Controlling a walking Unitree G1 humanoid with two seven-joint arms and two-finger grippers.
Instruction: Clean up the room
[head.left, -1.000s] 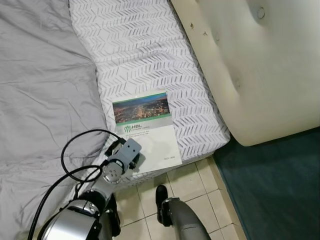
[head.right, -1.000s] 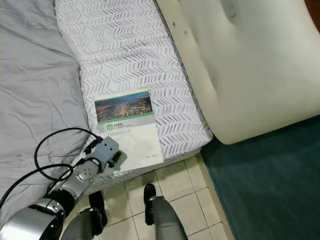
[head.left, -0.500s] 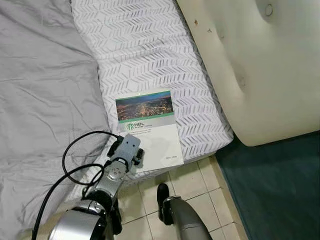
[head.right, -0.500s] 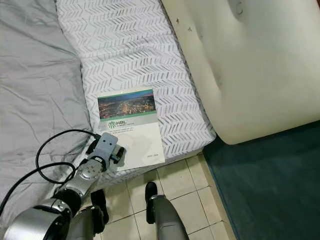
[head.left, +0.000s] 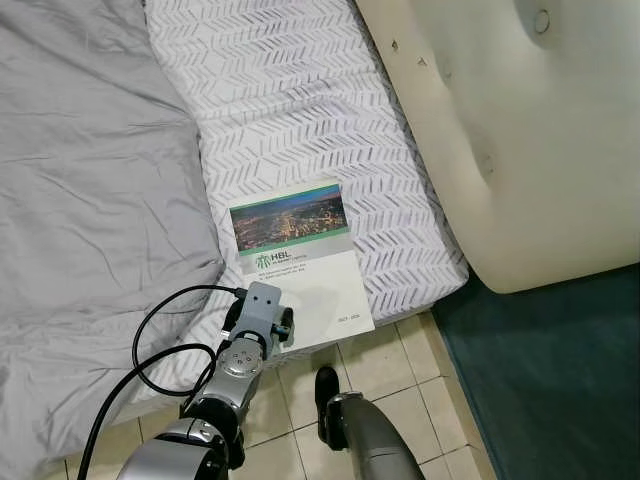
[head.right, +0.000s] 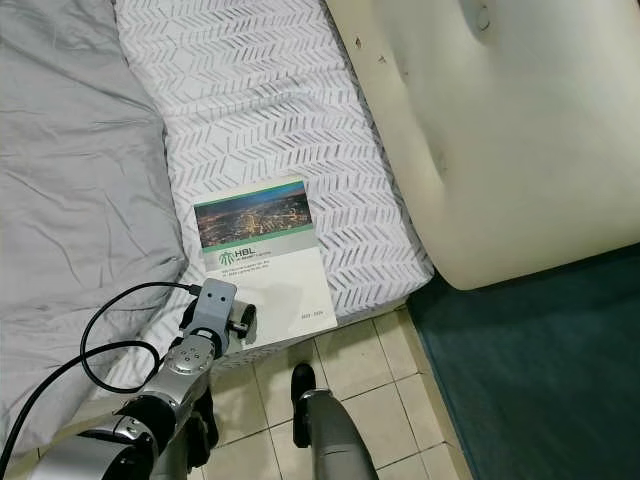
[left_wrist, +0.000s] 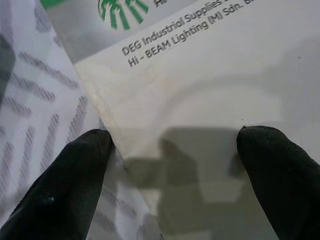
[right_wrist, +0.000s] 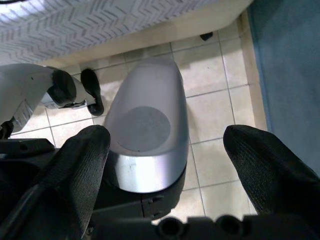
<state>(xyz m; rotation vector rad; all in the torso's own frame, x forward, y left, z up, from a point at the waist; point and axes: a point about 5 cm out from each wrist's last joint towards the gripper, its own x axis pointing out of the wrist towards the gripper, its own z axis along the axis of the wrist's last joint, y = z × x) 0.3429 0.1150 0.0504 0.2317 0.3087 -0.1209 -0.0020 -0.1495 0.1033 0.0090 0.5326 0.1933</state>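
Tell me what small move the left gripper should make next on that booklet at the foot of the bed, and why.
Probably ease the left gripper forward and close on the booklet. Its open fingers already straddle the booklet's near left corner, one over the patterned sheet and one over the cover, with nothing pinched yet. The right gripper hangs idle over the tiled floor.
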